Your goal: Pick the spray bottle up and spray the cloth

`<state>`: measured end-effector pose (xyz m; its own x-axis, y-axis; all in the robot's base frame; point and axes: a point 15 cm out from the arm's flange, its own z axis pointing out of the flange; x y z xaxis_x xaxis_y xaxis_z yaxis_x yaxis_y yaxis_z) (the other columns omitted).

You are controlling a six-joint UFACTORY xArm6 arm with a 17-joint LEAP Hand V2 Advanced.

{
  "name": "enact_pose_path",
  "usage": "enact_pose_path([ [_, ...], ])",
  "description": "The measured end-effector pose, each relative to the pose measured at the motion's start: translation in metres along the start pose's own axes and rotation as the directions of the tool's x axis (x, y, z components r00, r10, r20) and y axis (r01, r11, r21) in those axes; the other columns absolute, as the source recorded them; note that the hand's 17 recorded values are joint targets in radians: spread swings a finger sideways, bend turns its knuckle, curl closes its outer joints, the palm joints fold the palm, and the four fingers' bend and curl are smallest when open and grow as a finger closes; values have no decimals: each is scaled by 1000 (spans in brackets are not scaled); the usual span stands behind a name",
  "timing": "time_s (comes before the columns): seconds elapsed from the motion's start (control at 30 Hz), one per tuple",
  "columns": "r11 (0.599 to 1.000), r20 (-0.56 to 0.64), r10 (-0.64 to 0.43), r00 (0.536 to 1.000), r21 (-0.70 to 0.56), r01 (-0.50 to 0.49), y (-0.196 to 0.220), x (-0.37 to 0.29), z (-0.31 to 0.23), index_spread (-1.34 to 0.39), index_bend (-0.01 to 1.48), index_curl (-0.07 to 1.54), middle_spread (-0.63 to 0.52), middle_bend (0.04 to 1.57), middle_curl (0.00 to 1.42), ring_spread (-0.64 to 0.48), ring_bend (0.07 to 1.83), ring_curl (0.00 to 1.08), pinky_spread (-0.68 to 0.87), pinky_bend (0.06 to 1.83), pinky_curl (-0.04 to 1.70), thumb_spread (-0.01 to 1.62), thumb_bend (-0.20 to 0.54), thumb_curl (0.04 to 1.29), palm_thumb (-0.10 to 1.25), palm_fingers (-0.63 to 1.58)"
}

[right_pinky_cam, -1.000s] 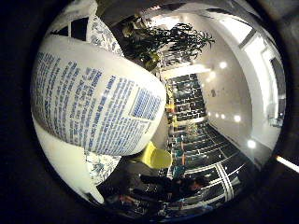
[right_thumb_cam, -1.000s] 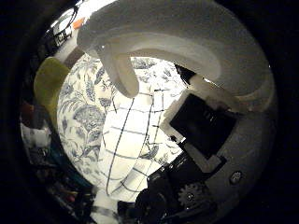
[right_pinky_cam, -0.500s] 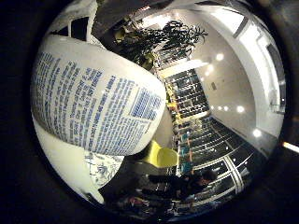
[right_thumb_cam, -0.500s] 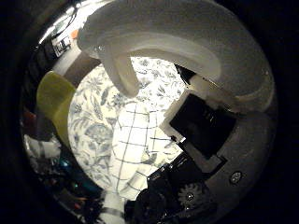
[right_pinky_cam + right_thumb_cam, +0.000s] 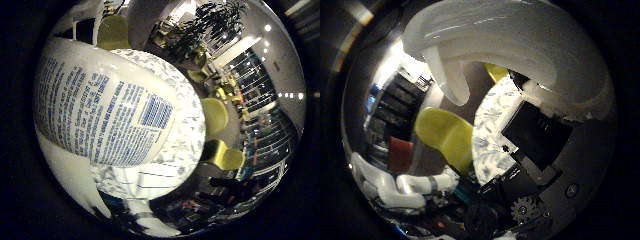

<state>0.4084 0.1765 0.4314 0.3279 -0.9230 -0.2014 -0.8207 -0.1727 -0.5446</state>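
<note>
view swung off the floral tablecloth (image 5: 492, 125) toward yellow chairs (image 5: 445, 132)

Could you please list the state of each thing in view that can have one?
spray bottle: held close against the palm, lifted off the table, trigger not pressed as far as I can tell.
hand: shut on the bottle, fingers curled beside its neck.
cloth: lying flat on the patterned table, mostly hidden behind the bottle.
yellow chair: standing beside the table, empty.
</note>
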Motion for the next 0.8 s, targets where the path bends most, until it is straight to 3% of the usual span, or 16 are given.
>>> enact_pose_path([
  [0.13,999,176,40,984,25,-45,-10,-26,6,-251,1080,873,-117,1407,706,-233,1335,853,-186,1060,1377,855,-16,797,1055,1119],
  [0.33,992,387,93,917,43,-119,-24,-38,21,-251,1078,873,-117,1407,704,-232,1336,849,-185,1060,1373,839,-16,801,1052,1121],
  [0.6,973,518,215,828,-40,-228,12,-19,96,-251,1078,874,-116,1408,703,-231,1338,845,-187,1067,1358,817,-17,813,1056,1121],
  [0.8,934,589,305,748,-30,-356,11,7,130,-251,1078,874,-116,1409,702,-231,1340,844,-185,1070,1354,816,-17,822,1050,1120],
])
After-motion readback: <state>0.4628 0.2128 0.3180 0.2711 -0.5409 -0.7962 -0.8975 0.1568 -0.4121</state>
